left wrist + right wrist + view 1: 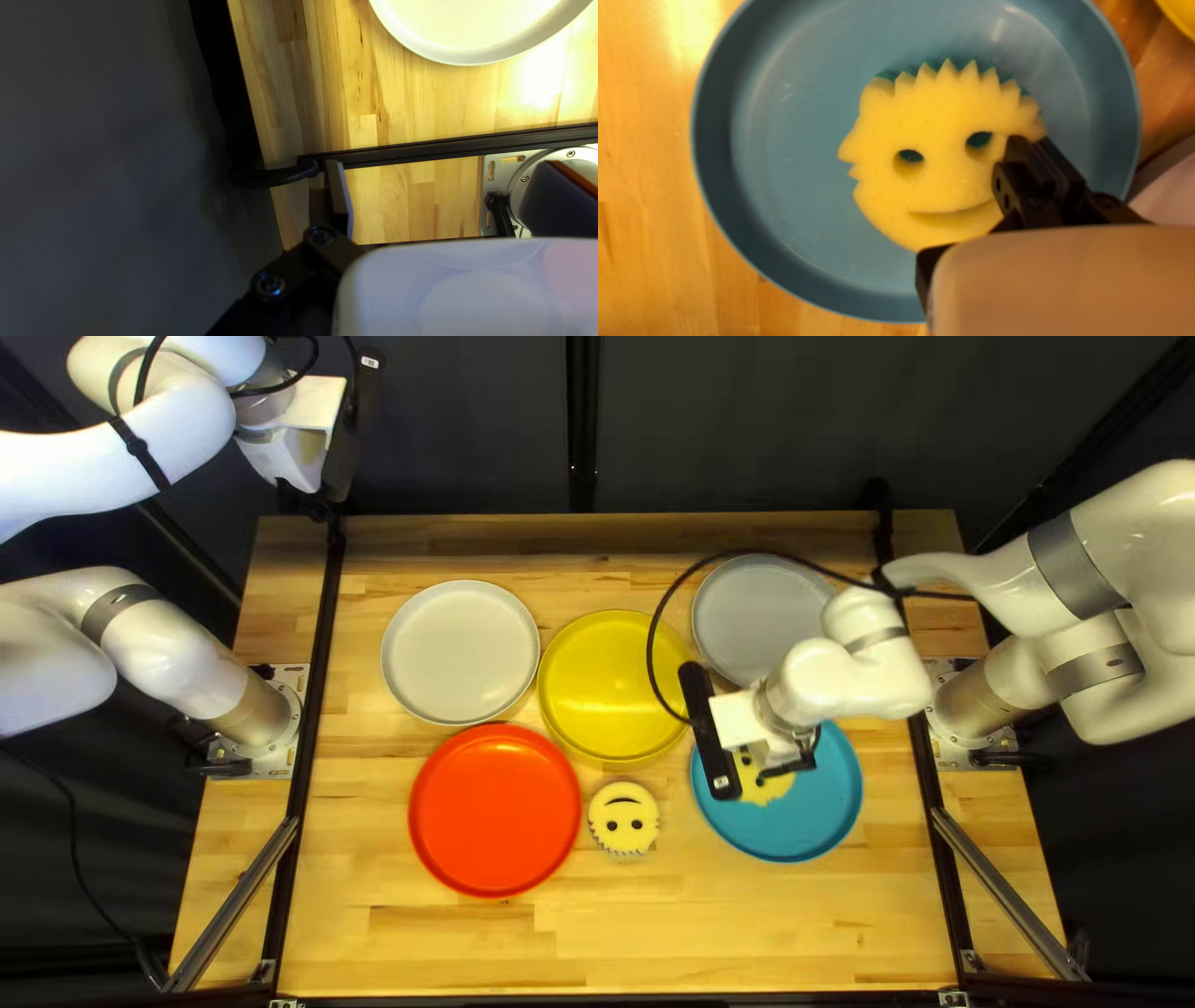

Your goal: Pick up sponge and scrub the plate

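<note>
Looking down from the top left view, I have my right arm reaching in from the right edge, its right gripper [778,772] low over a round bright-blue plate [815,815]. A yellow foam sponge with a smiley face [766,787] sits in that plate, partly covered by the gripper. Around it: a glossy yellow plate [613,685], a round grey plate [753,616], a round red plate [496,809] and a round off-white plate [461,652]. A second smiley sponge [623,819] lies on the wood between red and blue. My left arm is raised at the far left, left gripper [311,498] up by the dark curtain [473,423].

Left wrist view: my left gripper [447,186] has its black fingers spread well apart, one beside the end of a black rail [448,149], the other near a silver base mount [496,168]. The off-white plate shows beyond the rail.

Right wrist view: the fingers of my right gripper [1033,140] are together, tips over the sponge's side next to one eye hole. Cannot tell how hard they press, or whether they pinch any foam. Sponge lies flat, face up, wholly within the blue rim; a dark green layer shows under its zigzag hair.
</note>
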You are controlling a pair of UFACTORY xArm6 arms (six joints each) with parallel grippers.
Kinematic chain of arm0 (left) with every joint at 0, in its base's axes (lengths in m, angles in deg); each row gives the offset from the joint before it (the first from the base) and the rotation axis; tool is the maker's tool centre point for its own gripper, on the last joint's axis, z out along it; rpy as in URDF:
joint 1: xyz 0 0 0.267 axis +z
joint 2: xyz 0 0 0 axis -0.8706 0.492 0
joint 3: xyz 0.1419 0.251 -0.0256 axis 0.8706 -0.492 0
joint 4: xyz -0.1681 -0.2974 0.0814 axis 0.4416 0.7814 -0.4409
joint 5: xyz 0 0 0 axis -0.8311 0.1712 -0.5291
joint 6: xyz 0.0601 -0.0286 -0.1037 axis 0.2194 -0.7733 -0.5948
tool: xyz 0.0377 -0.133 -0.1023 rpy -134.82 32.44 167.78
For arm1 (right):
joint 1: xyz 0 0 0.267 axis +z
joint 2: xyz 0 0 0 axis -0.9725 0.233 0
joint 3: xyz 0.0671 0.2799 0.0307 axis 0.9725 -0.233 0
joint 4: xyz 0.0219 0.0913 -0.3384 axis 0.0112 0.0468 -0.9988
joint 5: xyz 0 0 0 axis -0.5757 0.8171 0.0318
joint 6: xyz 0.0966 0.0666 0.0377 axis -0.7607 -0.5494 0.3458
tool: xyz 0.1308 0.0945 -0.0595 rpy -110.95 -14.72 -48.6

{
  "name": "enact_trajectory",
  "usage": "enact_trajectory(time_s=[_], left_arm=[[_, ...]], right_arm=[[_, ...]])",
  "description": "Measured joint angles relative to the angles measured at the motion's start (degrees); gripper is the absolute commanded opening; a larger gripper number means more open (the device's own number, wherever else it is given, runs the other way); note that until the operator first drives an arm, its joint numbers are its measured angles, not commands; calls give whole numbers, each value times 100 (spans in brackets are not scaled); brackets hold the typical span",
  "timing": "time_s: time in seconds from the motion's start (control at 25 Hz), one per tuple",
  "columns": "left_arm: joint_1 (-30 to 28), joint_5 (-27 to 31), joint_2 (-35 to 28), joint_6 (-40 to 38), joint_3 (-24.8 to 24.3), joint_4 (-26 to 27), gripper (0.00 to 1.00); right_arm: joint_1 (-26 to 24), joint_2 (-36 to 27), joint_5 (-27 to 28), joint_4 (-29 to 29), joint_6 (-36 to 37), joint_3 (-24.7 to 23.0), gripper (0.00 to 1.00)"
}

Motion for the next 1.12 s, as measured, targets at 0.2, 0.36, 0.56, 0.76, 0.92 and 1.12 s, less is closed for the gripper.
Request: enact_trajectory(time_s=[0.2,0.36,0.56,0.76,0.92,1.12], left_arm=[[0,0,0,0,0,0,100],[0,0,0,0,0,0,100],[0,0,0,0,0,0,100],[0,0,0,0,0,0,100],[0,0,0,0,0,0,100],[0,0,0,0,0,0,100]], right_arm=[[6,93,-42,-103,-14,5,0],[-571,-134,-180,-132,411,-301,0],[-1328,-308,-297,-195,972,-486,0],[-1446,-420,-273,-258,1014,-537,0],[-908,-475,-185,-309,472,-547,0],[-10,-473,-25,-428,-425,-491,0]])
